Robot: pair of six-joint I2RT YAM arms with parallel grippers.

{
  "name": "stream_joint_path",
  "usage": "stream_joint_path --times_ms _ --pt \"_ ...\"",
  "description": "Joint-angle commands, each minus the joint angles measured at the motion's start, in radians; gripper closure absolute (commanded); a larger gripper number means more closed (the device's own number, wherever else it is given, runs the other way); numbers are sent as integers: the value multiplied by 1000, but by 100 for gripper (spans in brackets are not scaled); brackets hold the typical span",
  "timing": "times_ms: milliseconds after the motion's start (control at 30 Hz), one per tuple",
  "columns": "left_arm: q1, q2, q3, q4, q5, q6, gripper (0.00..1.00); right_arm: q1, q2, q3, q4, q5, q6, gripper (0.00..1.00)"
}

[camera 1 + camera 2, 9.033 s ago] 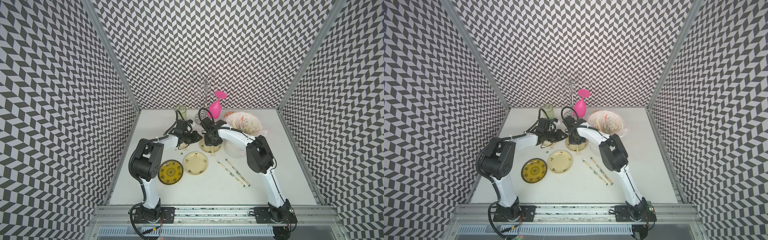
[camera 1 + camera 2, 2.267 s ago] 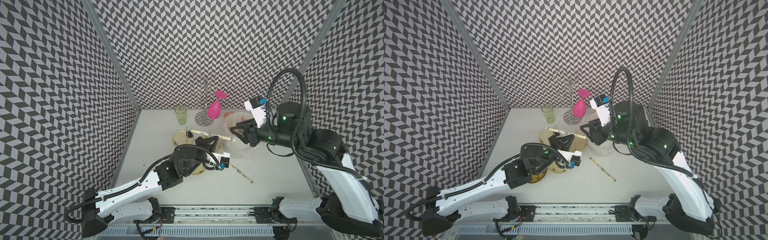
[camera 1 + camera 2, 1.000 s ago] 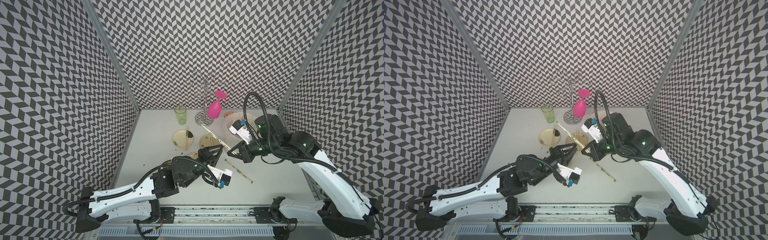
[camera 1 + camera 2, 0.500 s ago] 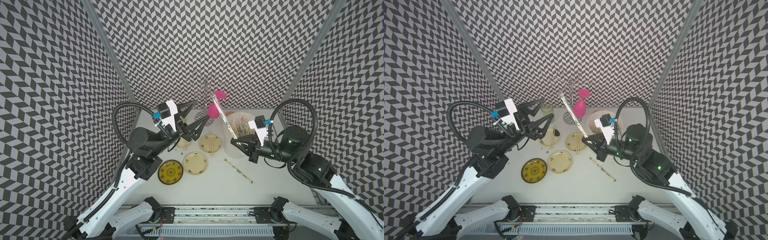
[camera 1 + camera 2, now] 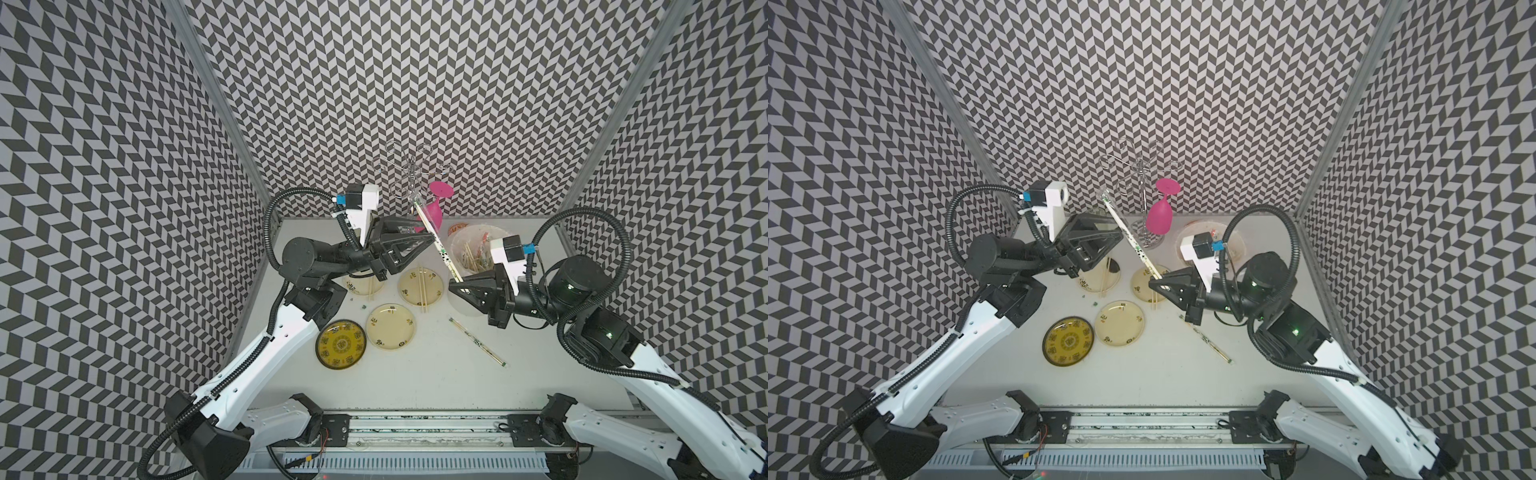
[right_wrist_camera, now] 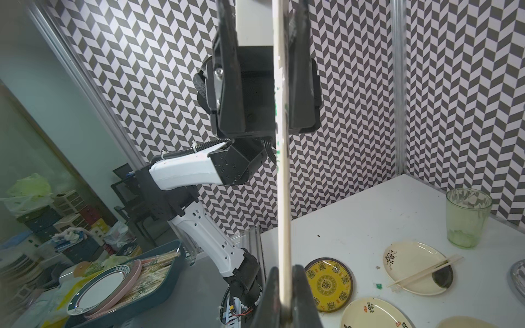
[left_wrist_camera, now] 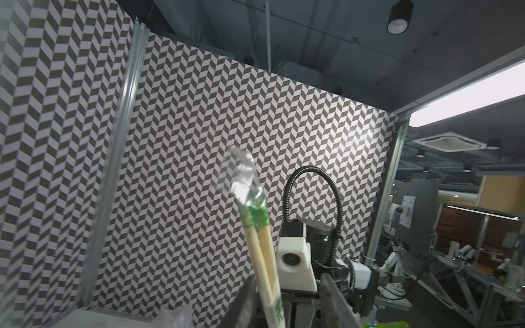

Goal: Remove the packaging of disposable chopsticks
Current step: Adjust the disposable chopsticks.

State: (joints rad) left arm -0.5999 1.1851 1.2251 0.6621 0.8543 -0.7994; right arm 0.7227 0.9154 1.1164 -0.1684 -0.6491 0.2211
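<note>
Black-and-white chevron walls enclose a white tabletop (image 5: 415,374). Above its far middle, a pair of pale bamboo disposable chopsticks (image 5: 441,246) is held tilted, its top end leaning far-left. The pair sits inside its clear, panda-printed plastic packaging (image 7: 243,176) with a green band. The black right gripper (image 5: 456,286) is clamped on the lower end. The black left gripper (image 5: 426,230) straddles the upper part, fingers apart, with a gap showing beside the sticks. Another wrapped pair (image 5: 478,343) lies on the table, near right of the round cream plates (image 5: 409,297). Two of those plates carry bare chopsticks (image 5: 422,291).
</note>
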Motion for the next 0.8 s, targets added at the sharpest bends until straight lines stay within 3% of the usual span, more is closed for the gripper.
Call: stream_joint_path --times_ms 0,100,233,267,333,367,433,567,767 --pt "6 17 40 99 65 -73 71 -2 -14 -21 62 -35 1 100" --pt "6 28 71 72 82 -57 97 -3 -17 -20 41 -43 -6 100" --pt "8 30 106 -18 80 -5 100 -2 -26 -7 5 -37 -25 100" --pt "8 29 121 -66 80 26 100 -2 -26 7 -18 -29 -40 89" --pt "8 33 176 -229 91 133 100 -2 -29 33 -61 1 -67 48" --pt "8 41 216 -338 104 203 100 -2 -31 42 -78 18 -80 35" --pt "8 65 278 -497 130 295 100 -2 -36 52 -96 28 -102 24" --pt "5 92 300 -550 211 301 100 0 -22 62 -108 -11 -110 24" --pt "2 127 341 -647 236 336 100 25 38 68 -74 -59 -77 34"
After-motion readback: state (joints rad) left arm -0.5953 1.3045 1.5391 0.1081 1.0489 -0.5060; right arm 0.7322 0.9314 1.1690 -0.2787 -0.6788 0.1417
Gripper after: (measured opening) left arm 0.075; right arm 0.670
